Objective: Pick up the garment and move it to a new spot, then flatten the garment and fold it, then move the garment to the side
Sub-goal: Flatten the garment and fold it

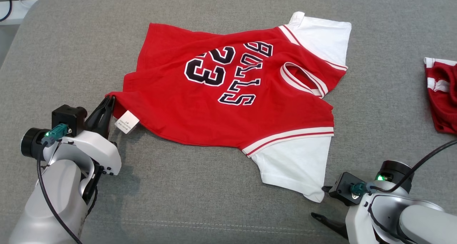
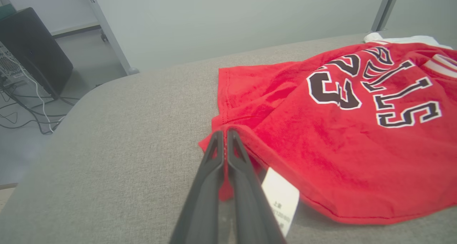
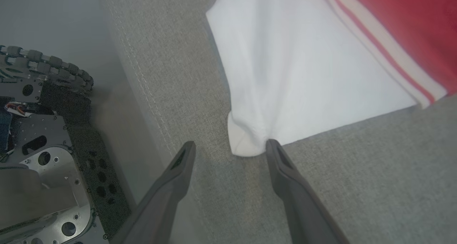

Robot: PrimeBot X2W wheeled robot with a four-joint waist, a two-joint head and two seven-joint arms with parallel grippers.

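Observation:
A red jersey with white sleeves and "BULLS 23" lettering lies spread, somewhat wrinkled, on the grey upholstered surface. My left gripper is shut on the jersey's near-left hem corner, beside the white care label. The left wrist view shows red fabric pinched between the fingers, with the label just to their right. My right gripper stands open at the tip of the near white sleeve. In the right wrist view the sleeve corner sits between the spread fingertips, with one fingertip touching it.
A second red and white garment lies at the right edge of the surface. The cushion's front seam runs close to my right gripper, with the robot base below it. A dark computer tower and cables sit on the floor beyond the left end.

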